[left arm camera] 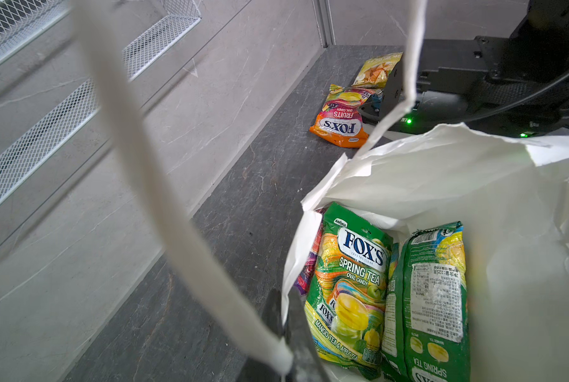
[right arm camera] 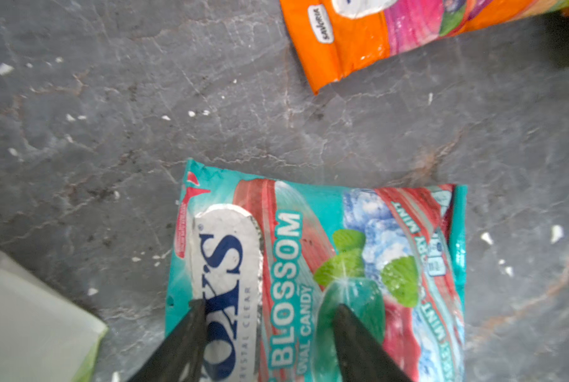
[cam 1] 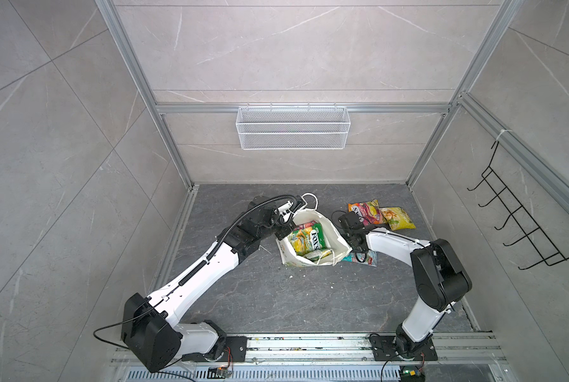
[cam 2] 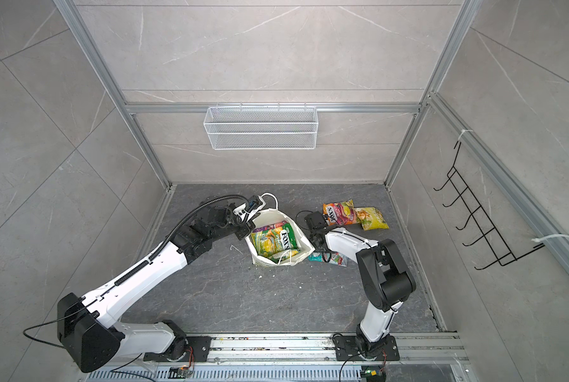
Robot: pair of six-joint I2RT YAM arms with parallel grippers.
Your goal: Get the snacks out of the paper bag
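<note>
The white paper bag (cam 1: 335, 238) (cam 2: 302, 243) (left arm camera: 441, 185) stands open on the dark floor. My left gripper (left arm camera: 288, 330) (cam 1: 283, 233) is shut on the bag's left rim, beside a cord handle (left arm camera: 144, 165). Inside lie two green-yellow snacks (left arm camera: 352, 281) (left arm camera: 435, 297) (cam 1: 306, 243) and a purple sliver (left arm camera: 306, 274). A teal pouch (right arm camera: 326, 264) (cam 1: 368, 258) lies flat on the floor right of the bag. My right gripper (right arm camera: 269, 309) hangs open over it, fingertips apart. Orange (cam 1: 365, 211) (right arm camera: 359, 39) and yellow (cam 1: 397, 218) pouches lie at the back right.
A white wire mesh basket (cam 1: 293, 127) hangs on the back wall. A black wire hook rack (cam 1: 524, 215) is fixed to the right wall. An aluminium rail (cam 1: 309, 344) carries both arm bases at the front. Small white crumbs dot the floor.
</note>
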